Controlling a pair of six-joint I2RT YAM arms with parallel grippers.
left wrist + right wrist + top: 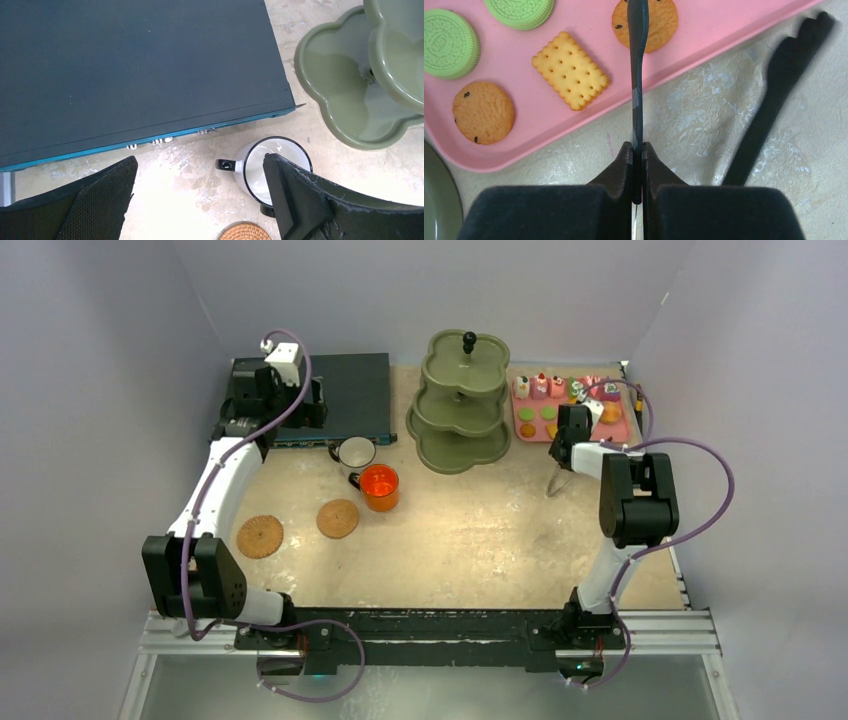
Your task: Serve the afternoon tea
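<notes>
Top view: the green stand (458, 405) sits at 12 o'clock and the pink tray (628, 430) at 2. The white mug (355, 452) and orange mug (380, 487) are left of centre. A coaster (338, 518) and a second coaster (260, 536) lie toward 8.

Left wrist: the left gripper (200, 165) is spread wide. The white mug is at 5 and the blue box (140, 65) at 11.

Right wrist: the right gripper (637, 147) pinches a thin dark tool (638, 60) over the tray's edge, with biscuits (449, 42) at 10.
</notes>
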